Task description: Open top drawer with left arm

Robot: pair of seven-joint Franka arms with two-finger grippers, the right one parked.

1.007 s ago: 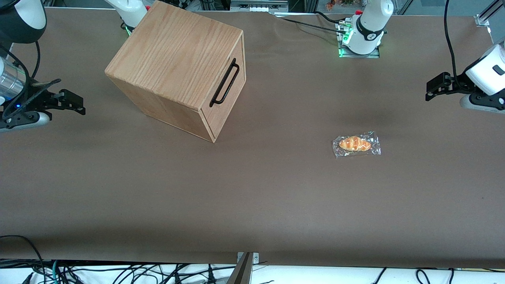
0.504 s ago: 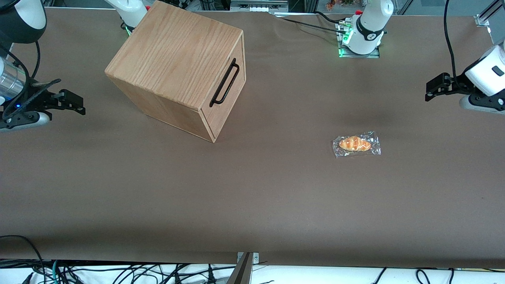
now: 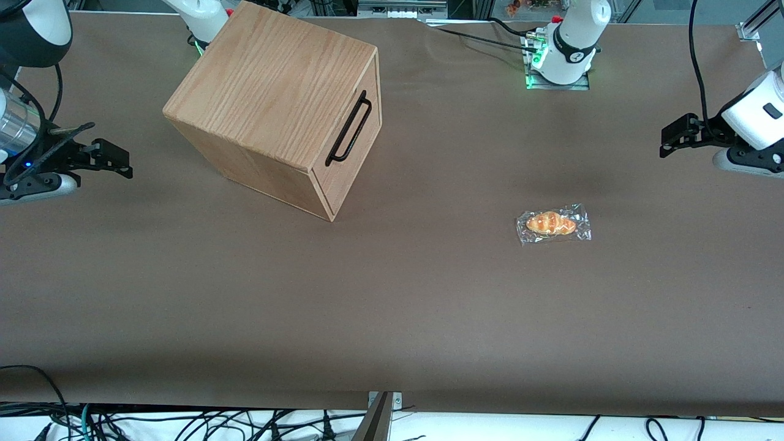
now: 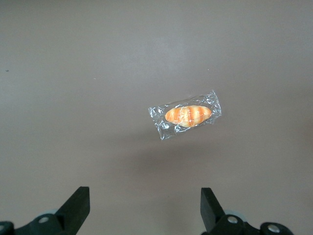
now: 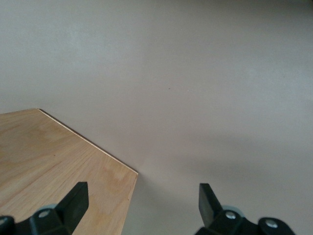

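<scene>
The left arm's gripper point(image 3: 664, 142) hangs with fingers spread apart over the surface point(image 3: 429, 294) at the working arm's end, a wrapped pastry point(image 3: 553, 223) near it; the top drawer point(image 3: 350, 144) sits closed, well apart, in the cabinet point(image 3: 269, 92)

a robotics lab bench, seen from the side opposite me. the desk point(image 3: 392, 306) is one long surface under plain brown covering, with my white arm point(image 3: 756, 113) and its base point(image 3: 566, 46) bolted to a metal plate lit by a green status light. loose black cables point(image 3: 184, 422) trail along the desk's near edge, and aluminium framing point(image 3: 756, 21) stands at its working-arm end. the only props are test items: an oak cabinet point(image 3: 275, 104) and a wrapped pastry point(image 3: 553, 224).
</scene>
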